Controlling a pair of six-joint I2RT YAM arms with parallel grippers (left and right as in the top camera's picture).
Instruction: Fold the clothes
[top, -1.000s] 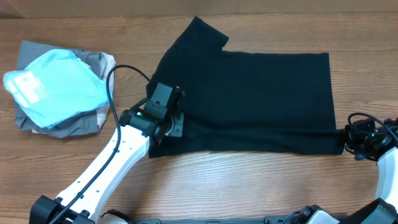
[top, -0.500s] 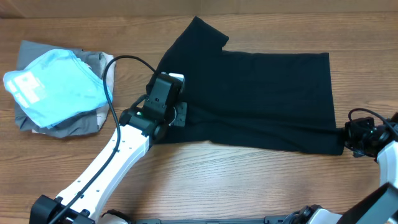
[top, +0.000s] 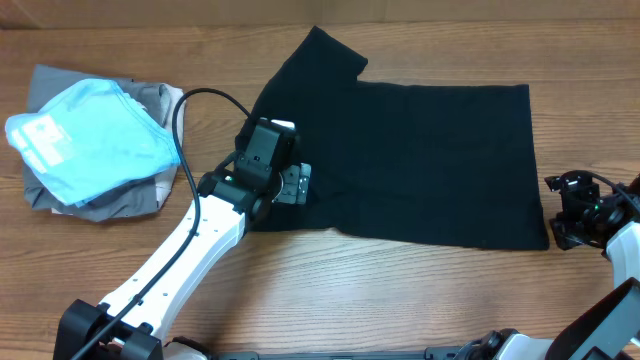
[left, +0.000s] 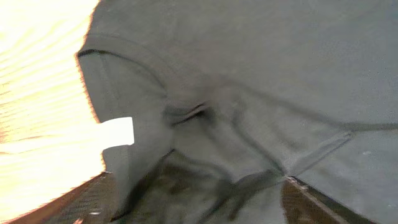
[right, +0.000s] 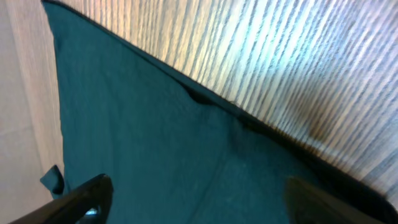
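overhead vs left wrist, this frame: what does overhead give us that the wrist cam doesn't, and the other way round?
Overhead only: the whole black T-shirt outline, the light blue garment on the grey garments at far left, and the right claw, open, at the shirt's right edge.
Left wrist only: the collar seam and bunched folds close up, ahead of the open left claw.
Both: the black fabric, the wooden table, and the neck area the left arm hangs over.
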